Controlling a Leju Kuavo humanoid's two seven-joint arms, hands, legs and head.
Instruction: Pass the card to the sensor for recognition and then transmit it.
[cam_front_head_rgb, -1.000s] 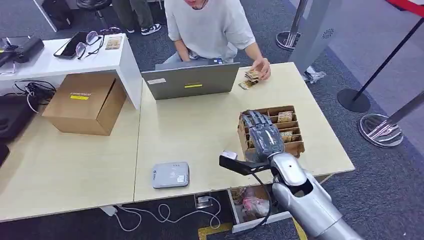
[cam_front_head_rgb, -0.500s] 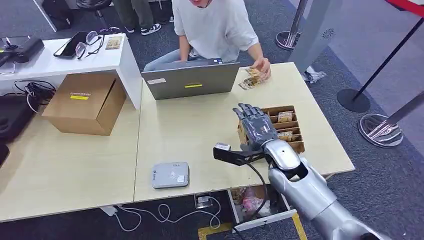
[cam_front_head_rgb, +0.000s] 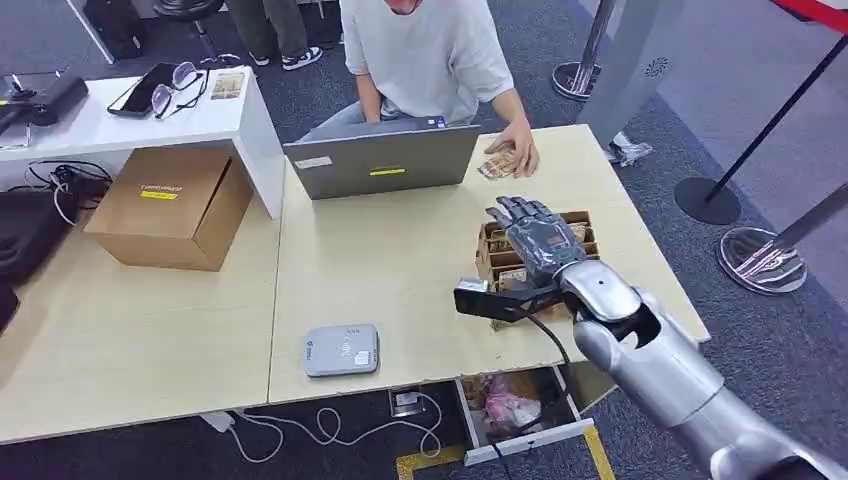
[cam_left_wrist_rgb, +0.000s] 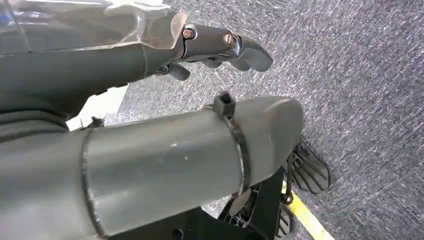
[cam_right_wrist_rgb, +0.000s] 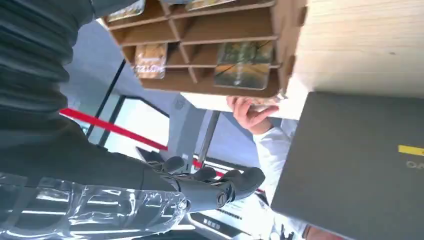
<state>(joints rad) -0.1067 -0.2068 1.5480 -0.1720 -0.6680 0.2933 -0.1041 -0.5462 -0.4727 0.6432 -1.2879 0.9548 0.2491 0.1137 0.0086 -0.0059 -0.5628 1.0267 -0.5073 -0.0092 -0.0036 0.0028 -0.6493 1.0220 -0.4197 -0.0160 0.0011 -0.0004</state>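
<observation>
Cards in the brown cardboard divided tray (cam_front_head_rgb: 590, 222) lie directly beneath the silver right hand (cam_front_head_rgb: 535, 243), fingers spread and empty; grey sensor box (cam_front_head_rgb: 341, 349) waits at eight o'clock.

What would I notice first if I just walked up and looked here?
Probably the robot's shiny silver right hand, hovering empty above a cardboard organizer full of cards on the table's right side. Next, the person behind the grey laptop, and the small grey sensor near the front edge.

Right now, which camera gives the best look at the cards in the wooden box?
The right wrist view: it looks close into the box, with each card clear in its slot. The head view shows the box small, partly behind the right hand. The left wrist view faces carpet.
</observation>
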